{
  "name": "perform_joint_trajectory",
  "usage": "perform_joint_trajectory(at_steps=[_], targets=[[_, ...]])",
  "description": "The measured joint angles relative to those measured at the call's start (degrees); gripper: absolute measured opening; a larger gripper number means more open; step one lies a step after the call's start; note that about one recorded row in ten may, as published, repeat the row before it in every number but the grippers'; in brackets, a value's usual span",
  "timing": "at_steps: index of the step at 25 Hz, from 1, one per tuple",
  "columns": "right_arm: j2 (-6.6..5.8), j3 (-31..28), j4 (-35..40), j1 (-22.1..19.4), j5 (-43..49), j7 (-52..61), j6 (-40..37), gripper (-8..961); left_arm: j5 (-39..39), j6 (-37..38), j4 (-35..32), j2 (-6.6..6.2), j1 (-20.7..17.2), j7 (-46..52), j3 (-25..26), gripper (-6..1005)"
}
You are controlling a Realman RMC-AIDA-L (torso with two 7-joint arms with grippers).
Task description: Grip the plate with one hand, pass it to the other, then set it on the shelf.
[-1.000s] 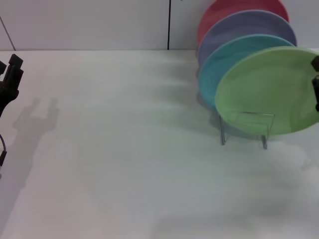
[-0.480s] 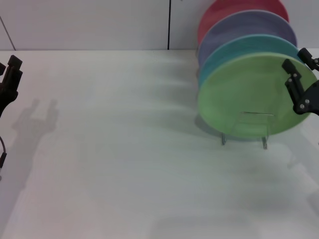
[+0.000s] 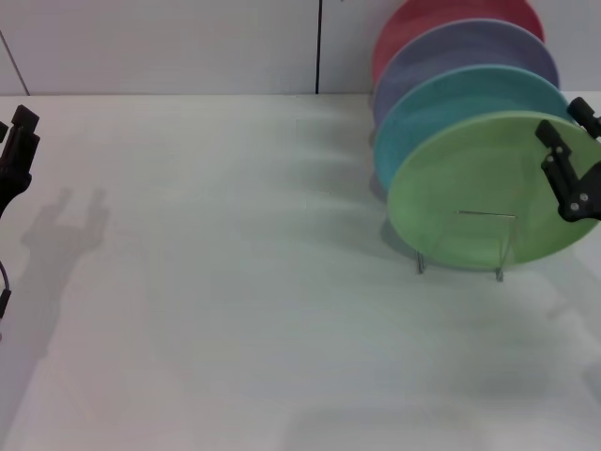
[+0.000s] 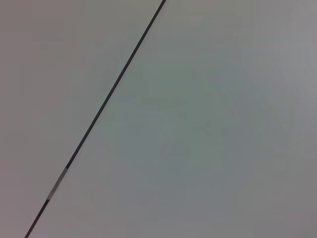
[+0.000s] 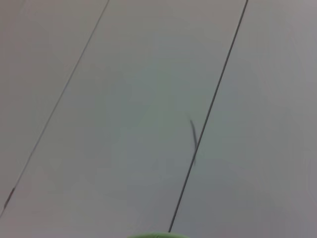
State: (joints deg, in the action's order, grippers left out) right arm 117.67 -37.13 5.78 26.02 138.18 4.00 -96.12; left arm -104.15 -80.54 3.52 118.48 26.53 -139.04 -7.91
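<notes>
Leaning in the front slot of the shelf (image 3: 467, 242), the plate (image 3: 479, 193) stands tilted on edge at the far right of a white tabletop (image 3: 235, 282), its face turned toward the camera. The shelf's thin wire loop shows in front of the plate's lower part, with two short wire feet resting on the tabletop. Behind the plate, more plates lean in a row: a turquoise-blue plate (image 3: 441, 99), then a lavender plate (image 3: 470, 52), then a red plate (image 3: 451, 14) at the back. The right claw (image 3: 567, 141) sits at the plate's right rim with its fingers spread apart, one in front of the rim and one farther back at the frame edge; whether they touch the plate is unclear. The left claw (image 3: 17, 150) hangs at the far left edge above the tabletop, casting a grey shadow (image 3: 61, 230) beside it; whether it is spread or pressed together I cannot tell. A pale wall (image 3: 169, 42) with a dark vertical seam (image 3: 318, 47) backs the tabletop. The wrist views show only pale panels crossed by dark seams, with a sliver of green at the right one's edge.
</notes>
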Motion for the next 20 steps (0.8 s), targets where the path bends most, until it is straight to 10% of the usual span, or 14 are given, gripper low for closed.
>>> perform_joint_trajectory(at_steps=[20], targets=[[0.08, 3.0, 0.3, 1.3, 0.3, 3.2, -4.1, 435, 0.0, -0.1, 0.1, -0.03, 0.1, 0.0, 0.0, 514]])
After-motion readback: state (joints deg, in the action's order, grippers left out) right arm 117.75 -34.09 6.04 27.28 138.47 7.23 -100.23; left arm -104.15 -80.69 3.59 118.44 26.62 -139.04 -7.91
